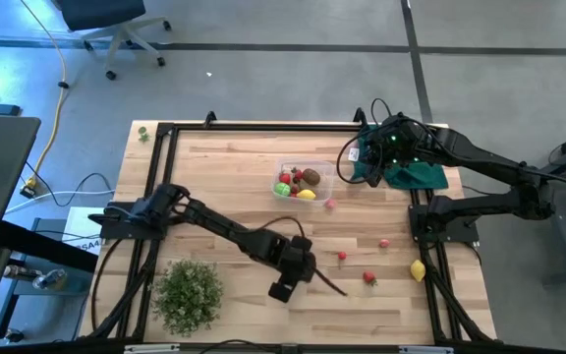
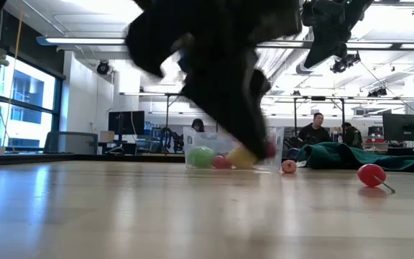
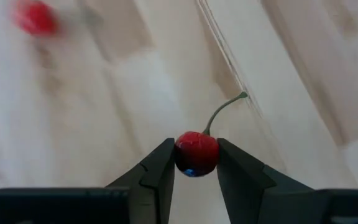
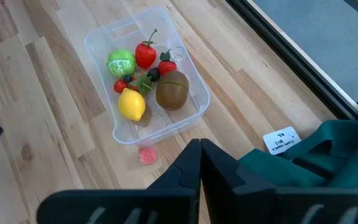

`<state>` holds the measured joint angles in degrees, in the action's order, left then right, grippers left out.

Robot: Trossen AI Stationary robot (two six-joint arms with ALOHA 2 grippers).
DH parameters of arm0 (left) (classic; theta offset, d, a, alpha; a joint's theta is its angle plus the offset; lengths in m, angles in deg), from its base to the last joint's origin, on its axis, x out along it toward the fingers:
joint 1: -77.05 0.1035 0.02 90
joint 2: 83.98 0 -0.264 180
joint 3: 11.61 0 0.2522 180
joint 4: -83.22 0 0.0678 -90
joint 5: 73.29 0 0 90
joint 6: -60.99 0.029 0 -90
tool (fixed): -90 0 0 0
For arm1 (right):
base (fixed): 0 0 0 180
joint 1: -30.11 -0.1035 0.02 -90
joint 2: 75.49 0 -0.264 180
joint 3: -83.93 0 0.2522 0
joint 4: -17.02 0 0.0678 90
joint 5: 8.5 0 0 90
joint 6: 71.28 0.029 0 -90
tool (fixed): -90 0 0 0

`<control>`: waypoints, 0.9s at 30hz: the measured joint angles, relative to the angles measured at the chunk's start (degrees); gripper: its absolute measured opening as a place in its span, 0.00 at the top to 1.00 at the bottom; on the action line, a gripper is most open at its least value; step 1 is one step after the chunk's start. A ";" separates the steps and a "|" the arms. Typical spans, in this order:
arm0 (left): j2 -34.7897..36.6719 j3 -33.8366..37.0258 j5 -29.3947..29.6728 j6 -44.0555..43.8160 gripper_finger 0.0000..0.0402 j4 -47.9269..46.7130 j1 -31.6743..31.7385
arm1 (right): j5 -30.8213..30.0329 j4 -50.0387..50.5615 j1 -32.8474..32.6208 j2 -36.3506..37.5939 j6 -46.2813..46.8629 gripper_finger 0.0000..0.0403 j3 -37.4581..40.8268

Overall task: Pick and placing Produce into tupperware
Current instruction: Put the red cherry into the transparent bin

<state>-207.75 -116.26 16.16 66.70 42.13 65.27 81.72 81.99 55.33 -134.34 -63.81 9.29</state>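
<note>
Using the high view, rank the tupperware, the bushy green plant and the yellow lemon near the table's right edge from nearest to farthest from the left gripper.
From the left gripper, whose fingers pinch a cherry:
1. Bushy green plant, to its left at the front of the table.
2. Tupperware, ahead at mid-table.
3. Yellow lemon, far right by the frame.
The first two are close to call.

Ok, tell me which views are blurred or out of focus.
Low view: the near arm is a dark smear, while the tub behind stays readable. Left wrist view: the cherry is sharp, the table soft, the far red fruit smeared. Right wrist view: crisp.
</note>
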 joint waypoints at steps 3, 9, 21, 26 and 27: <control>2.53 -0.02 1.25 0.05 0.75 0.16 1.21 | 0.01 -0.01 0.00 0.00 0.00 1.00 0.00; 8.75 -0.20 5.24 0.05 0.75 -0.19 4.64 | -0.01 -0.01 -0.01 -0.02 0.00 1.00 0.00; 19.44 -0.22 11.97 1.54 0.75 -1.01 15.51 | 0.01 -0.01 -0.02 -0.02 0.00 1.00 0.00; 19.96 -0.22 10.47 4.77 0.75 -1.01 21.26 | 0.00 -0.01 0.00 0.00 0.00 1.00 0.00; 19.95 -0.22 9.41 5.22 0.75 -1.15 22.52 | -0.01 -0.01 -0.02 -0.02 0.00 1.00 0.00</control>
<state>-187.81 -116.48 25.57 71.92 40.98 87.79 81.72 81.98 55.30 -134.36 -63.81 9.29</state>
